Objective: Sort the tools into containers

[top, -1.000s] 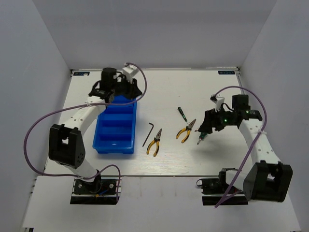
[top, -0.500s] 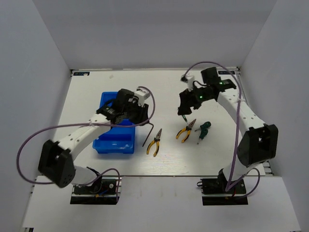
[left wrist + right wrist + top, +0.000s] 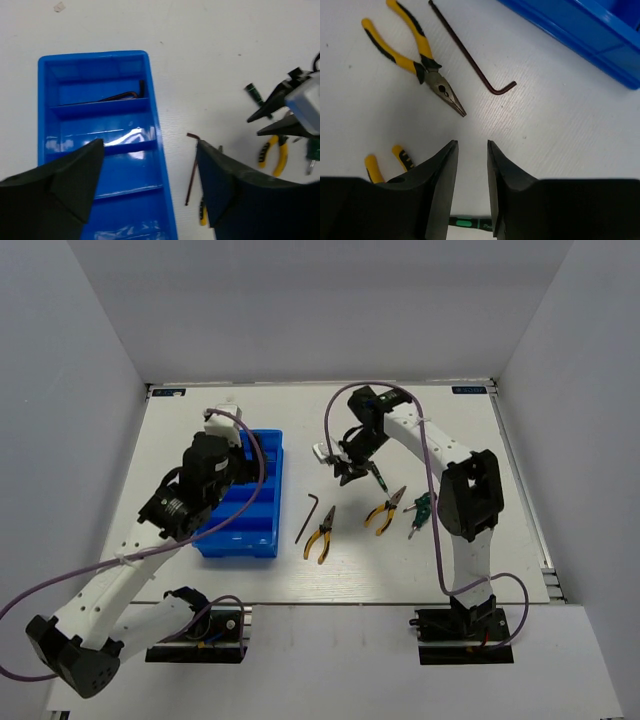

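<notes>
Pick-up step: the right gripper [image 3: 471, 145], jaws slightly apart and empty, is moving through the air toward the hex key lying on the table. The next move probably calls for straddling and clamping that hex key. The left gripper [image 3: 150, 145], jaws wide apart, is hanging over the bright blue plastic compartment bin [image 3: 156, 120].

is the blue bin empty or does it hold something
Not empty: a dark hex key lies in one compartment of the blue bin.
</notes>
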Robot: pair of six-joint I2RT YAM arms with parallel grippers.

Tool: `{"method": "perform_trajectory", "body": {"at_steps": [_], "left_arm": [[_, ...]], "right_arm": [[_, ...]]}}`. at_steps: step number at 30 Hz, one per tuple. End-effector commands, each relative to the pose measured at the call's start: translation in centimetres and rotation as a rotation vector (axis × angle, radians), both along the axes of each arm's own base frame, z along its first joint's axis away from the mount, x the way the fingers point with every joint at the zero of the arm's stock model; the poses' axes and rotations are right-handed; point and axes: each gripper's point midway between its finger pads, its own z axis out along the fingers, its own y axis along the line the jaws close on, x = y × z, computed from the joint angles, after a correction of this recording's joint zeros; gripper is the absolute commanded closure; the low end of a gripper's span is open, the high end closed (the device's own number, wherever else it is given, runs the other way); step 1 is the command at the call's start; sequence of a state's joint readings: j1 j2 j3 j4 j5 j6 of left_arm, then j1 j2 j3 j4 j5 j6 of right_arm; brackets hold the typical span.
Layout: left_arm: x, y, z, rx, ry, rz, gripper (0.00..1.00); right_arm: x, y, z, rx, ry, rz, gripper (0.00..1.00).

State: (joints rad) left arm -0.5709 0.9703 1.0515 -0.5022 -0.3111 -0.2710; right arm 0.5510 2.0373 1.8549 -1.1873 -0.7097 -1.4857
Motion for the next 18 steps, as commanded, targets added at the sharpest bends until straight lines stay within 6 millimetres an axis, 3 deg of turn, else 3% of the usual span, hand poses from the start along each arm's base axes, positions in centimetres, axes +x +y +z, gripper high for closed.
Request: {"method": "perform_trajectory", "body": {"at_steps": [1,3,7,8,10,11,14,18], "left_arm": [[-1.0,2.0,1.8,-0.04,-0.077,0.069,0.09],[-1.5,1.8,1.8,-0.035,-0.123,0.024,0.08],[-2.0,3.0,2.8,-0.013,-0.195,0.04,0.06],[-2.1,3.4,2.3,-0.004,-0.191,0.056,0.05],[-2.0,4.4,2.0,0.008,-0.217,0.103,0.05],[-1.9,4.6,1.3,0.006,-0.226,0.119,0.05],[-2.5,5.3,1.8,-0.039,-0.251,0.146,0.04],[-3.0,6.1,1.0,-0.043,-0.246,0.163,0.02]], "right_arm": [[-1.9,-0.2,0.0,0.052,-0.201,0.349,0.64],[-2.5,0.1,-0.5,0.061,-0.27,0.488,0.64],[-2.8,1.9,-1.8,0.064,-0.304,0.588,0.67],[-3.2,2.5,-3.2,0.051,-0.271,0.605,0.67],[-2.8,3.7,-2.4,0.049,-0.3,0.631,0.67],[-3.2,4.4,-3.5,0.031,-0.267,0.654,0.67],[-4.5,5.8,-4.6,0.009,-0.268,0.725,0.67],[-4.7,7.2,-6.6,-0.032,-0.293,0.752,0.67]]}}
